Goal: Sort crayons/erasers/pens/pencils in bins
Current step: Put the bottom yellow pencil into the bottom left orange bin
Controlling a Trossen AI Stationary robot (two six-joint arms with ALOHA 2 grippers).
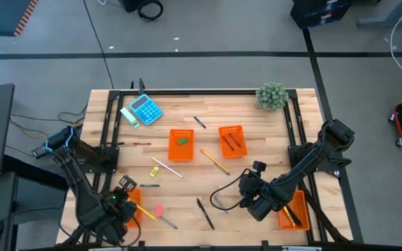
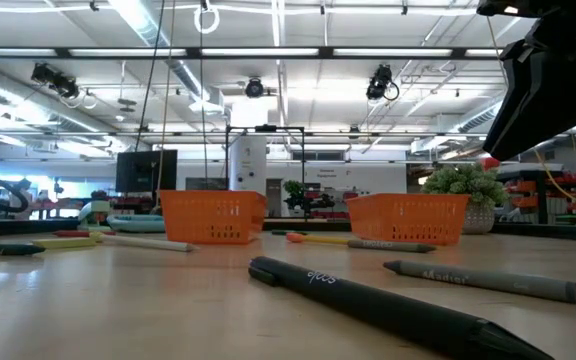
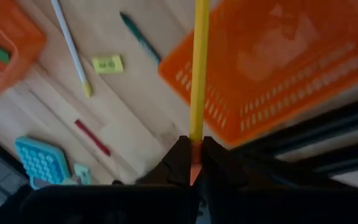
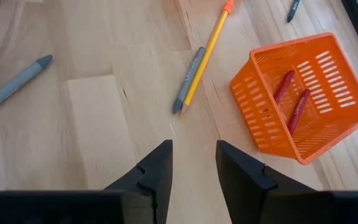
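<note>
1. Near edge, my left gripper (image 3: pixel 192 167) sits at the left front corner, clamped on a yellow pencil (image 3: pixel 198 68), over one orange bin (image 3: pixel 272 68).
2. My right gripper (image 4: pixel 193 163) is at the right front, fingers narrowly apart, holding nothing, bare wood below it.
3. I count four bins in the high view: front-left bin (image 1: pixel 132 202) under the left gripper, front-right bin (image 1: pixel 295 209) at the table's right edge, and two mid-table.
4. Front strip: pink eraser (image 1: pixel 159 209), grey stick (image 1: pixel 167 222) beside it, black pen (image 1: pixel 205 213) between the two grippers. Open wood runs around the pen.
5. Right wrist view: a grey crayon (image 4: pixel 14 84) well apart from a grey stick and yellow-orange pencil (image 4: pixel 207 53) lying touching side by side.
6. Mid-table: centre bin (image 1: pixel 181 144) holds one green eraser (image 1: pixel 182 141); right-centre bin (image 4: pixel 300 93) holds two red crayons (image 4: pixel 298 111).
7. Yellow eraser (image 3: pixel 107 64) lies just beside a long pale stick (image 3: pixel 70 43) left of centre.
8. Far side: one blue calculator (image 1: pixel 145 109), one small dark green crayon, one plant (image 1: pixel 271 95) at the far right corner.
</note>
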